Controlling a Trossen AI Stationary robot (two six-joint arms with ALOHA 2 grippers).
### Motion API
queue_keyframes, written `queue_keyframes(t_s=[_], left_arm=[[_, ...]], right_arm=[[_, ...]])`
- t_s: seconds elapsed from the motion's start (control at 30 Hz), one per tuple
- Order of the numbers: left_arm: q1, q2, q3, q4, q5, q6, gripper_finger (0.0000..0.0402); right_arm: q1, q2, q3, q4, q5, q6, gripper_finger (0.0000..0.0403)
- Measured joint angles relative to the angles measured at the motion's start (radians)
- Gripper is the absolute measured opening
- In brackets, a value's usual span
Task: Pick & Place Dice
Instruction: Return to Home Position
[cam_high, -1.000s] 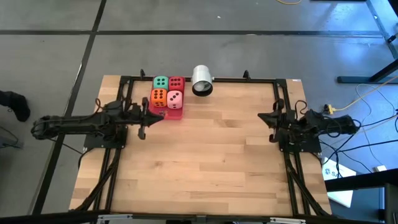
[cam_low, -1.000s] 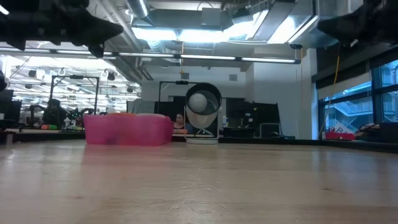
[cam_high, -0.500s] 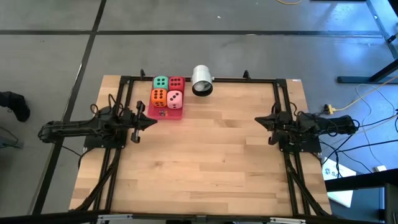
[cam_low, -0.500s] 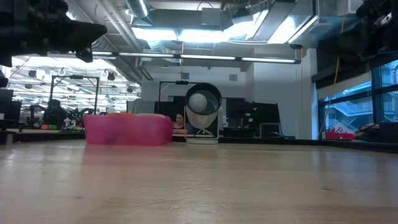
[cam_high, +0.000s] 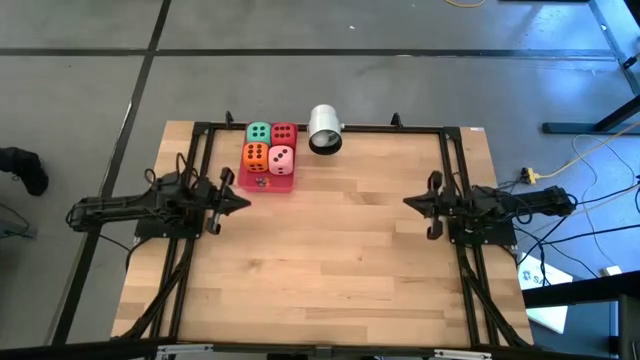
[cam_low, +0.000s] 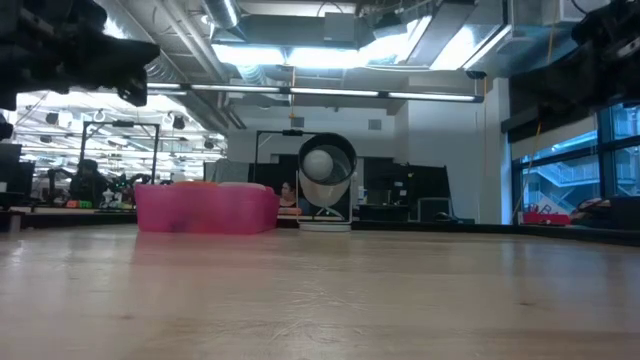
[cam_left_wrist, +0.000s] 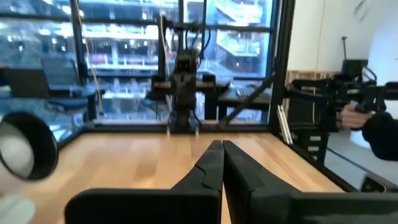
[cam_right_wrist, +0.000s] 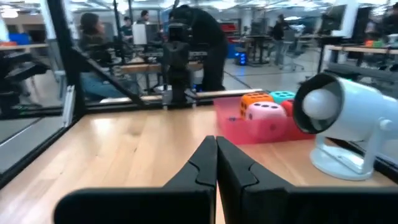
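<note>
1. Since the left hand (cam_high: 240, 203), clenched and empty, has backed off the red bin (cam_high: 262, 185) toward 9 o'clock, placing looks finished.
2. All four dice (cam_high: 268, 148) sit in that bin, at 11 o'clock.
3. Clenched too, the right hand (cam_high: 412, 204) waits at 3 o'clock.

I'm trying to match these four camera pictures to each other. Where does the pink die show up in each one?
High view: pink die above and left of centre, in the bin.
Low view: left of centre, only its top visible; the bin's wall hides the rest.
Left wrist view: not visible.
Right wrist view: right of centre, in the bin.
Shared landmark: the white cylinder, beside the bin in the high, low and right wrist views, at the left edge in the left wrist view.
</note>
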Motion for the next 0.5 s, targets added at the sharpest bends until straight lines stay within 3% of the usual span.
queue_keyframes(t_s=[0.5], left_arm=[[0.000,-0.005,-0.002,-0.112,-0.010,-0.034,0.0003]], right_arm=[[0.000,0.000,-0.001,-0.024,-0.114,-0.065,0.0004]])
